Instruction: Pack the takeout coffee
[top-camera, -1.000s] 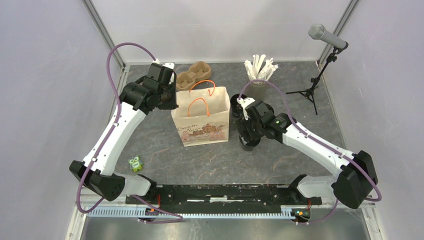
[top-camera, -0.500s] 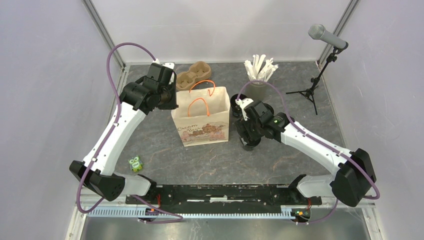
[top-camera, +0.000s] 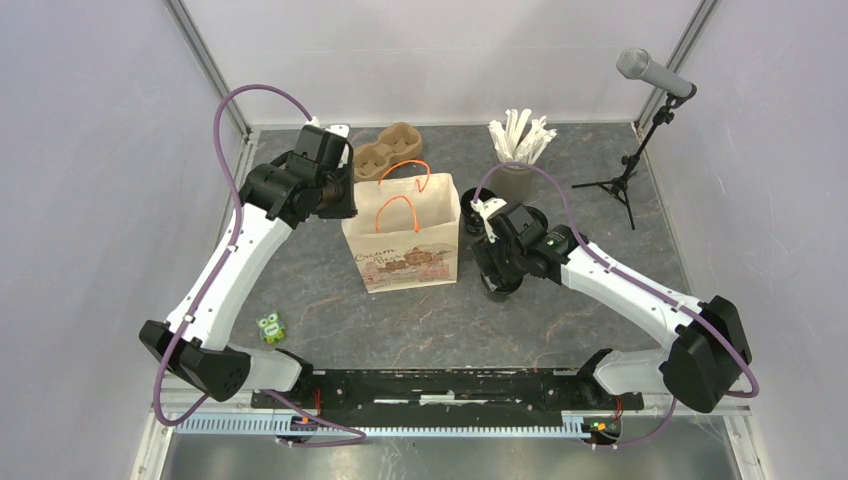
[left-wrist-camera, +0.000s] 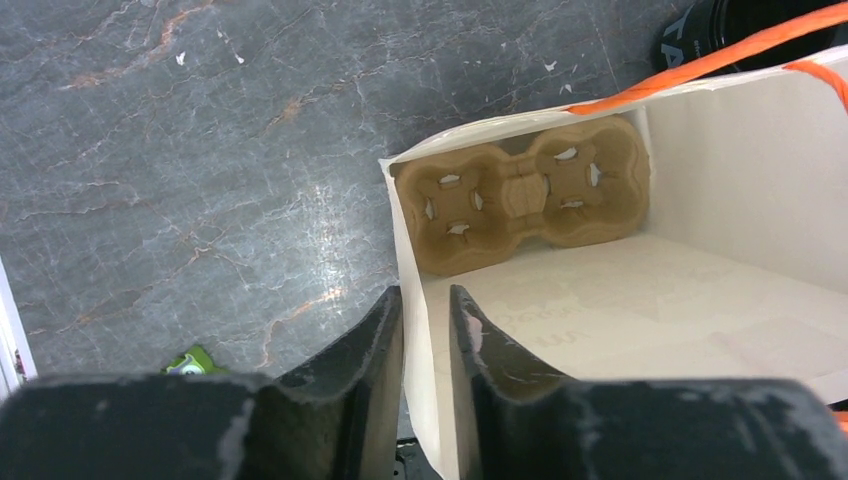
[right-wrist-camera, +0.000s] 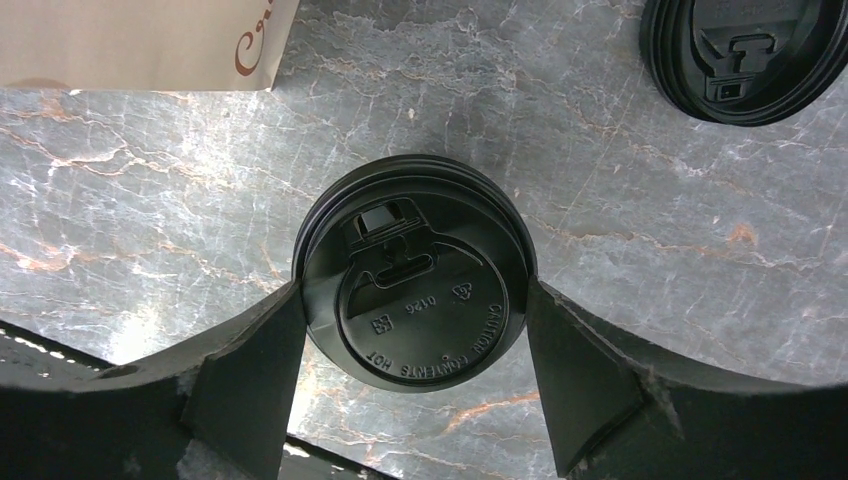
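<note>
The right fingers (right-wrist-camera: 250, 370) had closed on the takeout coffee (right-wrist-camera: 415, 290); closing squarely below its lid had seemed wise. The left fingers (left-wrist-camera: 370, 340) straddled the paper bag (left-wrist-camera: 720, 170) wall, whether clamped I couldn't tell.

— Where did the bag (top-camera: 403, 235) stand?
— Mid-bench (top-camera: 420, 325), with the carrier (top-camera: 388, 150) behind it and the owl (top-camera: 271, 327) near-left.
— And the cups?
— Right of the bag: the cup (right-wrist-camera: 415, 310) in front, a second cup (right-wrist-camera: 745, 50) behind it, the stick cup (top-camera: 515, 178) farther back, and the mic stand (top-camera: 625, 185) far right.
</note>
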